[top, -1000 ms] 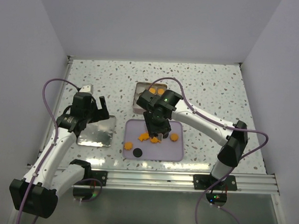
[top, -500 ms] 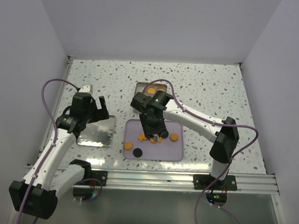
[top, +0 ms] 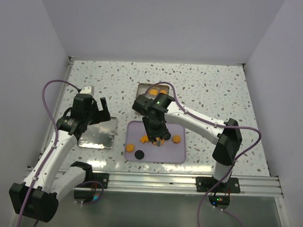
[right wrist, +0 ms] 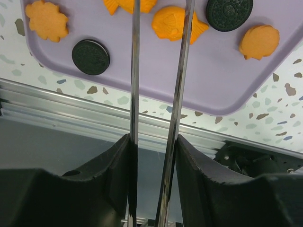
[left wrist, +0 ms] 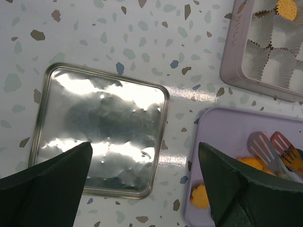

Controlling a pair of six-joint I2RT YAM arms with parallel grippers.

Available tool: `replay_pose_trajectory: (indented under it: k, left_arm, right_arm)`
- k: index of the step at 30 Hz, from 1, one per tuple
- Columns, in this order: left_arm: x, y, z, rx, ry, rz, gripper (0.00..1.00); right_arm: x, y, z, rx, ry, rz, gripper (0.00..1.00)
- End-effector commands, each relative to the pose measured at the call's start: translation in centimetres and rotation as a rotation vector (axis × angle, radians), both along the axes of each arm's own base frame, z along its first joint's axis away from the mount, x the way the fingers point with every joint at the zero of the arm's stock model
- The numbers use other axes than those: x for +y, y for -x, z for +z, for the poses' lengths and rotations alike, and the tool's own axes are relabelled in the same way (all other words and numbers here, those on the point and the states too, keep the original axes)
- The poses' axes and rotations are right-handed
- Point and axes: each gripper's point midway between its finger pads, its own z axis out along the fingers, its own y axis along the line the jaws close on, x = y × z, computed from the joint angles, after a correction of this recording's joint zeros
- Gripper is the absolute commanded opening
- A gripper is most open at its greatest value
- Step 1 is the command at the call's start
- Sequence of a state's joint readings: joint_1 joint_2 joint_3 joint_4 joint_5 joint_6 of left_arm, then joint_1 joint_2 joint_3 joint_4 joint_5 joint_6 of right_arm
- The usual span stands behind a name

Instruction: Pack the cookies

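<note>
Several cookies lie on the lavender tray [right wrist: 142, 80]: an orange fish-shaped one [right wrist: 171, 22], two black rounds [right wrist: 90, 56] [right wrist: 229, 13] and orange ones [right wrist: 46, 20] [right wrist: 259, 41]. My right gripper [right wrist: 154, 142] [top: 157, 127] is shut on metal tongs [right wrist: 134, 71]. Their arms run up past the fish-shaped cookie and their slotted tips [left wrist: 262, 143] hang over the orange cookies. The tin [left wrist: 232, 56] behind the tray holds an orange cookie [left wrist: 287, 7] in a paper cup. My left gripper [left wrist: 144, 146] [top: 99, 109] is open and holds nothing, above the lid's back edge.
A square metal lid [left wrist: 99, 127] [top: 97, 134] lies flat left of the tray [top: 175, 154]. The aluminium rail [right wrist: 71, 101] runs along the table's near edge, right below the tray. The right arm hides part of the tin [top: 141, 88] in the top view.
My right arm has swung a little to the left over the tray, carrying the tongs with it. The left arm has not moved.
</note>
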State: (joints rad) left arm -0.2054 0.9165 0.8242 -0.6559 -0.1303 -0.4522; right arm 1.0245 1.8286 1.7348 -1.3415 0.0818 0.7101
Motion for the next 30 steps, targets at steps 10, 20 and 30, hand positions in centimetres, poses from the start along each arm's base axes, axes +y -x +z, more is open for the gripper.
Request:
replay_pose_trajectory:
  k: [10,20,30]
  left_arm:
    - [0.0,-0.7,0.8,-0.044,-0.005,-0.004,1.00]
    - [0.1,-0.7,0.6,-0.039,-0.007,0.001,1.00]
    - [0.2,-0.8,0.3,-0.025,-0.014,0.006,1.00]
  right_arm:
    - [2.6,-1.9,3.9,-0.082,-0.071,0.007,0.40]
    - [5.8,-8.8,8.2,-0.198,-0.175,-0.025,0.40]
    - [5.1,-17.3,9.4,-0.291,-0.333,-0.138,0.41]
